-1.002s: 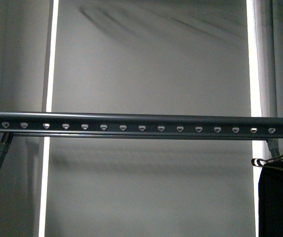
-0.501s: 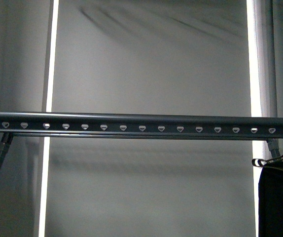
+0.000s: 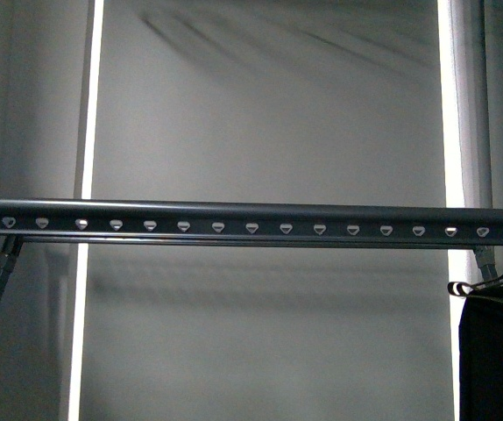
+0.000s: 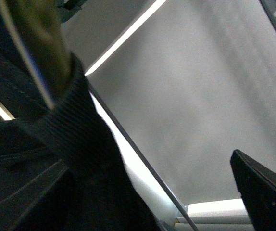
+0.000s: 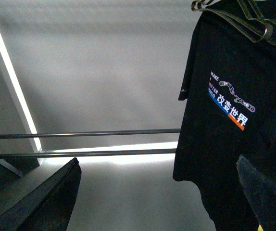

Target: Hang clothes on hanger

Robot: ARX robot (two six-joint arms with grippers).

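Front view first: the long dark grey metal rail (image 3: 251,219) with its row of small holes runs level across the whole picture, and nothing hangs on the stretch ahead. At the right edge a second black garment on thin wire hangers (image 3: 495,351) sits lower than the rail. The right wrist view catches its coloured chest print.

Over to the left wrist view. The black T-shirt with small white chest lettering (image 4: 56,159) crowds the lens, with a blurred bronze-coloured hook (image 4: 37,38) rising from its ribbed collar. The rail is well apart from it, so the shirt is up at the left arm and not yet hung.

Jaws now. The right gripper (image 5: 157,161) is spread wide with nothing between its fingers. Of the left gripper (image 4: 147,197) only one dark finger (image 4: 263,192) shows and cloth covers the rest, so I cannot tell whether it is clamped.

The danger, as I judge it, is that the hook misses the rail or catches only its edge, because the hook is too blurred to read and the front camera does not see it at all. A tilted lift could also let the fabric slide.

The hanger's shoulders, the grip point and most of the shirt are hidden, and the lettering is a speck at the frame edge.
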